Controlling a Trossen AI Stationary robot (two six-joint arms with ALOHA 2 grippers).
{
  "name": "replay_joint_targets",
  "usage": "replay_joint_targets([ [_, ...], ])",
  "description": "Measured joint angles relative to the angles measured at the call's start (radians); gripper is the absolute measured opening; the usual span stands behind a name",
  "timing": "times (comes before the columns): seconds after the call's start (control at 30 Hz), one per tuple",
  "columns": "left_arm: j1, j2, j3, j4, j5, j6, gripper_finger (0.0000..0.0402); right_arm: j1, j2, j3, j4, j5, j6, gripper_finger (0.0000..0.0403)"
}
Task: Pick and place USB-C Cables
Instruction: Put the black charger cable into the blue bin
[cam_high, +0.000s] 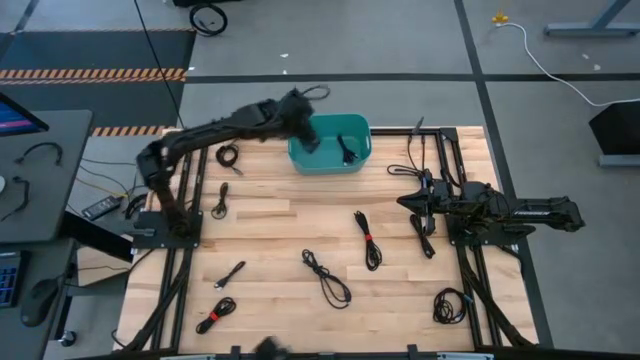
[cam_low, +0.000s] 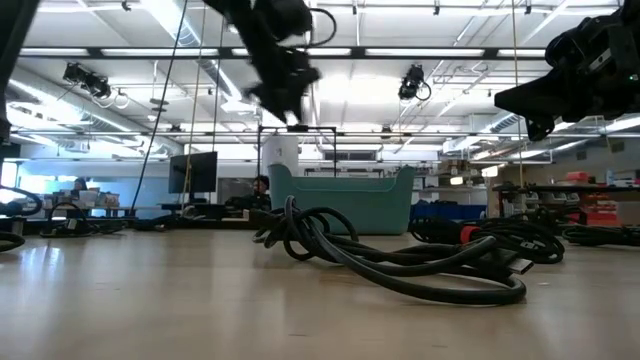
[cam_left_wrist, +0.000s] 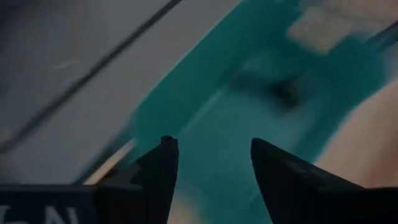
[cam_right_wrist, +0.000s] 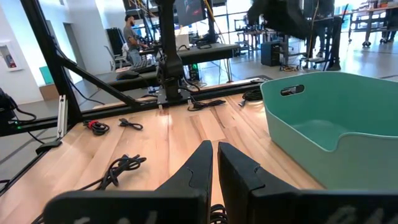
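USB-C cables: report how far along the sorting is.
Done: at least one cable lies in the teal bin. In hand: nothing visible; the left gripper is open and empty over the bin, while the right gripper is shut and empty at the table's right side. Left: most cables are on the wooden table, including a red-tied cable and a loose one.

Grey floor (cam_high: 400, 40) lies beyond the wooden table (cam_high: 280, 240), crossed by dark seams and an orange-black hazard stripe (cam_high: 90, 73). A white cord (cam_high: 545, 60) snakes over it. A dark desk (cam_high: 40, 170) stands beside the table. Ceiling lights (cam_low: 200, 25) glow above benches (cam_right_wrist: 205, 53), where a person (cam_right_wrist: 130, 37) stands.
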Motion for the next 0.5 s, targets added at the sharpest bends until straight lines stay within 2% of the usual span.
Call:
replay_joint_targets([
  [0.1, -0.023, -0.059, -0.001, -0.285, -0.224, -0.129, 0.0194, 0.000, 0.000, 0.000, 0.000, 0.000, 0.000, 0.0030],
  [0.2, 0.000, -0.073, -0.002, -0.514, -0.295, -0.269, 0.0195, 0.000, 0.000, 0.000, 0.000, 0.000, 0.000, 0.0030],
  [0.27, 0.033, -0.073, -0.031, -0.561, -0.292, -0.305, 0.0204, 0.000, 0.000, 0.000, 0.000, 0.000, 0.000, 0.0030],
  [0.33, 0.077, -0.072, -0.087, -0.547, -0.240, -0.302, 0.0217, 0.000, 0.000, 0.000, 0.000, 0.000, 0.000, 0.0030],
  [0.43, 0.157, -0.071, -0.208, -0.460, -0.118, -0.273, 0.0242, 0.000, 0.000, 0.000, 0.000, 0.000, 0.000, 0.0030],
  [0.5, 0.214, -0.069, -0.296, -0.384, -0.073, -0.256, 0.0259, 0.000, 0.000, 0.000, 0.000, 0.000, 0.000, 0.0030],
])
